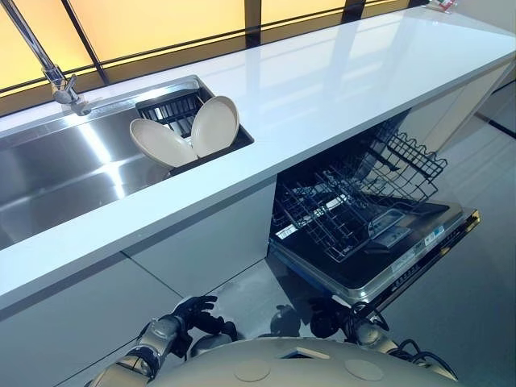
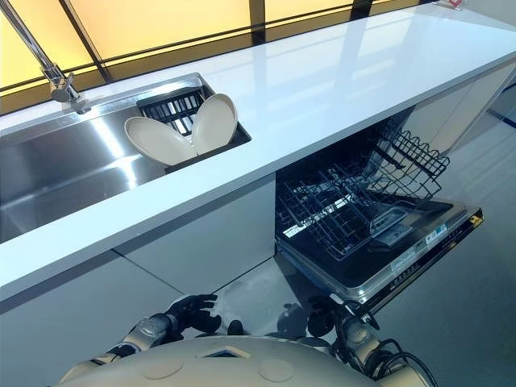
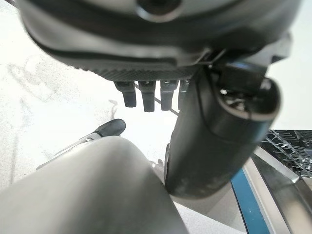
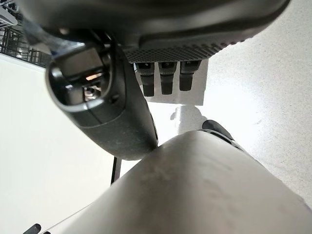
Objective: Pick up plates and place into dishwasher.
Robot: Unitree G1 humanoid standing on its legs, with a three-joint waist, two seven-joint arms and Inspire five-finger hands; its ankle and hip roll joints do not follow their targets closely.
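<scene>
Two plates (image 1: 187, 133) in sink (image 1: 56, 173); white countertop (image 1: 339, 89).

a long white countertop (image 1: 339, 89) runs across the scene, with a stainless steel sink (image 1: 72, 173) sunk into its left part. a chrome tap (image 1: 48, 68) rises at the sink's far edge. a dark slotted rack (image 1: 173, 109) sits in the sink's right end. glowing amber panels (image 1: 153, 20) stand behind. below lies a pale glossy floor (image 1: 476, 314).

I count two cream plates (image 1: 163, 143) (image 1: 215, 125), one faucet (image 1: 56, 76), one dishwasher rack (image 1: 355, 193), well beyond my hands.
</scene>
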